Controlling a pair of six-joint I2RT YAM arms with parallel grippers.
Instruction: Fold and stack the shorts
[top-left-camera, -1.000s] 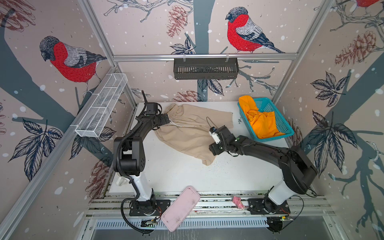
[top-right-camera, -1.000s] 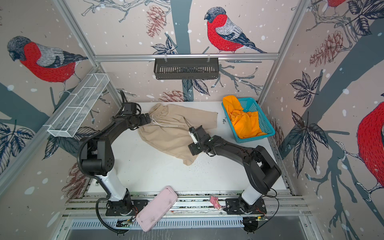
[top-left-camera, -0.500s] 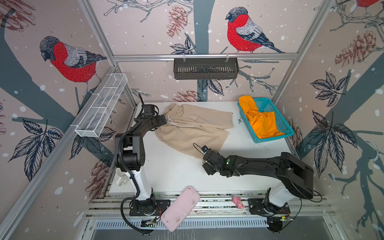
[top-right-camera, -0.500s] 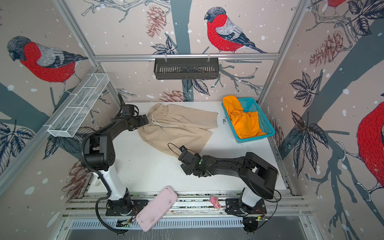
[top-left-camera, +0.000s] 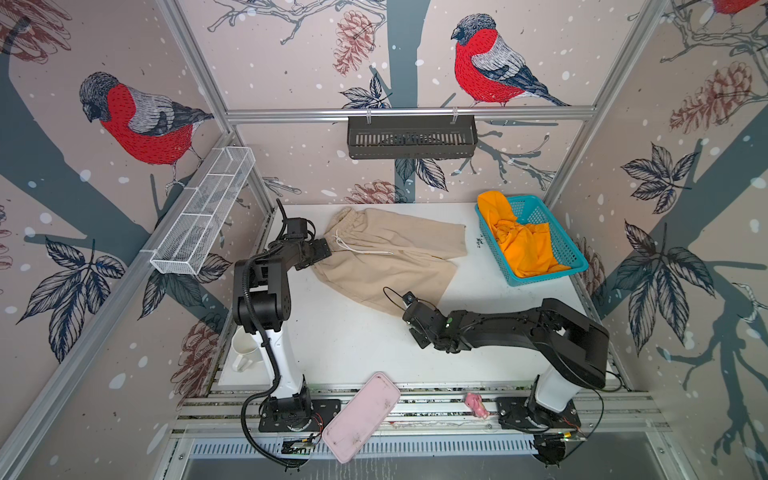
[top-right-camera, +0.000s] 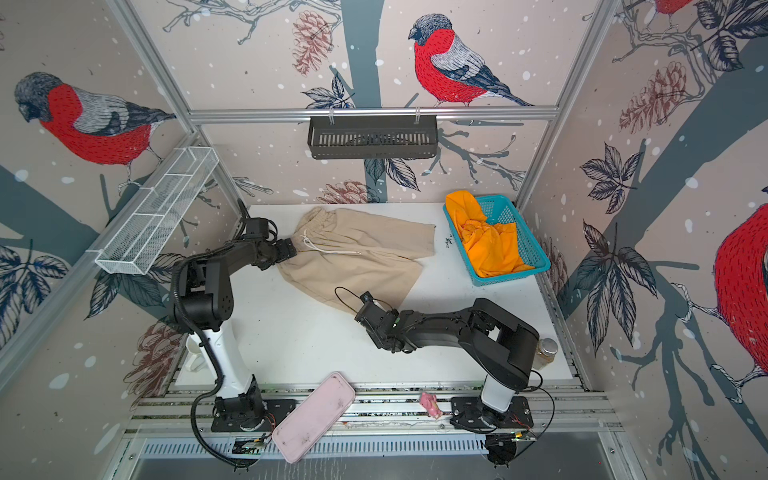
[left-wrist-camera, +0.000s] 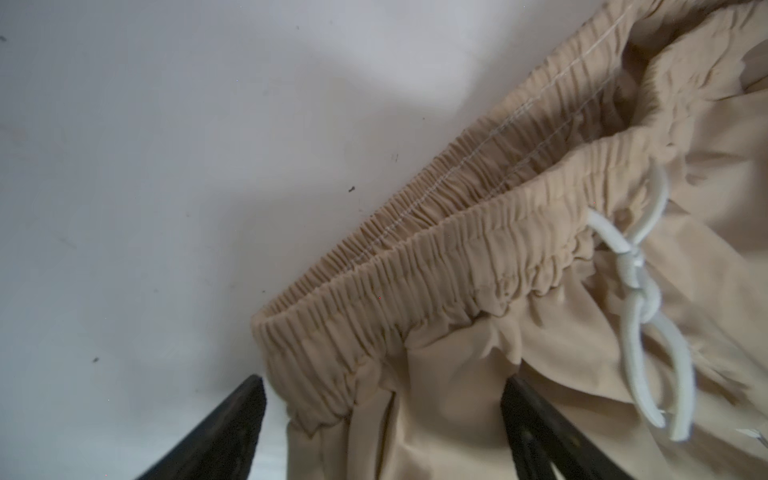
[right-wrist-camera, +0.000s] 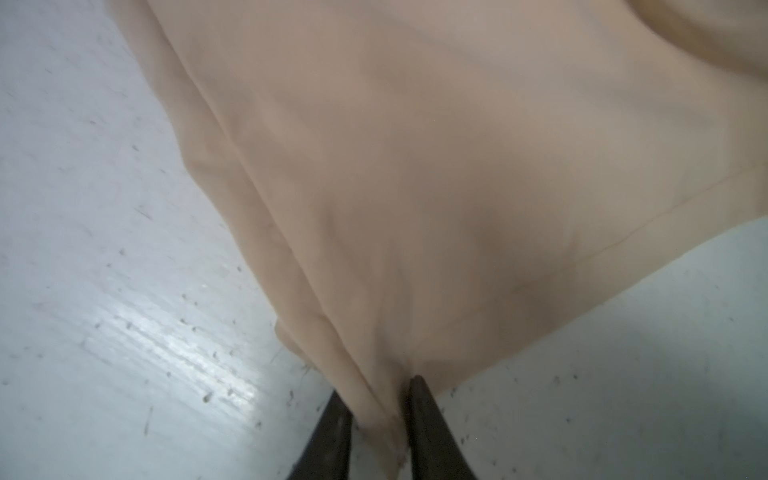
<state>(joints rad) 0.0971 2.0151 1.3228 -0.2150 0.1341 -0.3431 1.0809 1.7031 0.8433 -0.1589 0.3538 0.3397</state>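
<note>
Pincer positions were read first in both top views. The left pincer (top-left-camera: 322, 251) was set at the waistband end of the beige shorts (top-left-camera: 386, 257), which were spread flat on the white tabletop (top-left-camera: 353, 345). The right pincer (top-left-camera: 404, 312) was set at the corner of the near leg. The orange shorts (top-left-camera: 523, 249) were heaped unfolded in the teal basket (top-left-camera: 536, 210), partly draped over its far rim and well apart from both arms. From that height neither pincer's state could be settled.

In the left wrist view the left pincer (left-wrist-camera: 382, 380) was shown open. Its jaws stood wide on either side of the end of the gathered waistband (left-wrist-camera: 415, 270), with cloth between them but not pinched. A knotted white drawstring (left-wrist-camera: 636, 286) was seen near by.

In the right wrist view the right pincer (right-wrist-camera: 376, 388) was shown closed on the hem corner of the beige shorts (right-wrist-camera: 415, 166), thin cloth being nipped between the jaws. The picture was blurred, so perhaps two layers were caught.

The shorts were judged light, soft and limp: no shape would be kept when lifted, and unsupported parts would sag and drag. The elastic waistband was judged the thickest and firmest hold. At the thin hem a corner pinch could slip or take only one layer. The drawstring was best left out of any grip.
</note>
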